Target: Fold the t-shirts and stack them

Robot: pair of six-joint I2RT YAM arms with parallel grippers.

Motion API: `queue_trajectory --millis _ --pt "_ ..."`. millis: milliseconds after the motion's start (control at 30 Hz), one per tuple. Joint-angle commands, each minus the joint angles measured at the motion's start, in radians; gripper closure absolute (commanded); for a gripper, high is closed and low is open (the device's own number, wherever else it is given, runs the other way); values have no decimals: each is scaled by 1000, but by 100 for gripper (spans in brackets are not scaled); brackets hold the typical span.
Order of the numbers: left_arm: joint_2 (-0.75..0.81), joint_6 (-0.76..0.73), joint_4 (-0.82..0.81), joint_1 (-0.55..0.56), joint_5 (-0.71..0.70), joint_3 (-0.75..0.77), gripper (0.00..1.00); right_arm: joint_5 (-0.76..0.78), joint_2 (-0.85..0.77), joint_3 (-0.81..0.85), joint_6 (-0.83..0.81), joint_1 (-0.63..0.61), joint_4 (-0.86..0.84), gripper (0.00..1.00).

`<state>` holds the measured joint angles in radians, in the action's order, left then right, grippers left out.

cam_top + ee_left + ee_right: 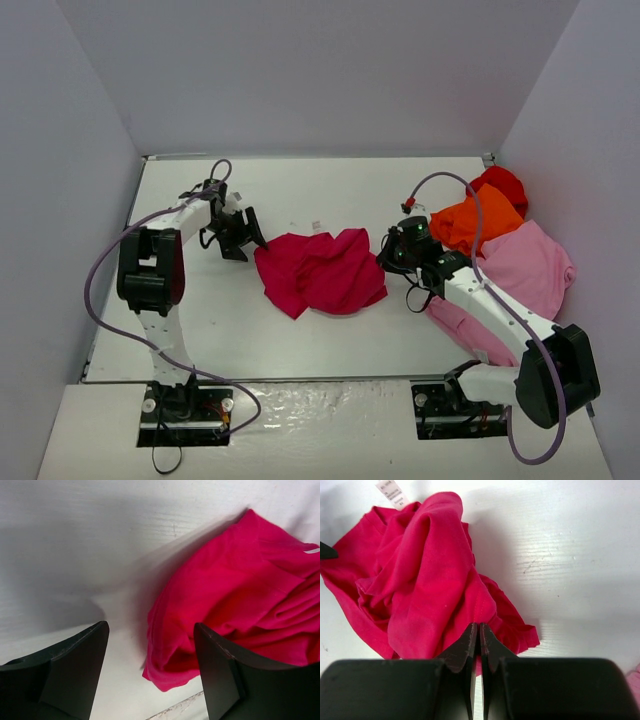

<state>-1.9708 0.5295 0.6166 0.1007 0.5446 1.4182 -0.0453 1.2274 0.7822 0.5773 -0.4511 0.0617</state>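
T-shirt (322,272) lies crumpled, pinched by right end effector (479,626).

Robot lab test cell: white table (330,185) boxed by plain walls (300,70) (bare, greyish) on three sides.

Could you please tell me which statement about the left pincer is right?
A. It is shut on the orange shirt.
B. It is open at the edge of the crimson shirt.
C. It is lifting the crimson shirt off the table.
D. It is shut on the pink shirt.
B: in the left wrist view the left pincer has its fingers spread wide apart and grips nothing, with the crumpled crimson shirt lying just ahead of it.
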Motion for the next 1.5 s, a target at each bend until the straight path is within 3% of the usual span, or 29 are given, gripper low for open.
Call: queue_trajectory --millis 0,100,167,200,233,300,567,800,1000,1133,1300,1467 --pt "-8 -5 -20 18 56 71 34 -14 -18 16 -10 1 18 100" --pt "-36 18 -61 24 98 68 34 -16 -21 6 -10 2 15 100" --pt "-45 23 -75 29 116 67 41 -16 -26 2 -9 2 14 100" --pt "-45 22 -78 31 120 66 52 -16 -28 0 -8 2 13 100" --pt "-38 21 -78 33 113 65 92 -18 -28 -2 -7 2 12 100" --pt "-15 17 -74 34 75 57 100 -21 -25 -3 -8 2 11 100" --pt "138 -17 -46 42 -28 30 100 -4 -28 44 -41 3 30 100" --pt "430 -56 21 9 -240 82 100 118 -19 236 -107 10 128 100" --pt "547 -111 296 -72 -302 344 100 220 -3 411 -152 37 184 100" --pt "606 -163 425 -90 -416 546 100 283 -5 530 -191 80 221 100" --pt "604 -169 573 -141 -527 820 100 396 -26 678 -206 149 279 100" --pt "586 -174 667 -189 -658 1003 100 470 -75 755 -165 209 284 100"
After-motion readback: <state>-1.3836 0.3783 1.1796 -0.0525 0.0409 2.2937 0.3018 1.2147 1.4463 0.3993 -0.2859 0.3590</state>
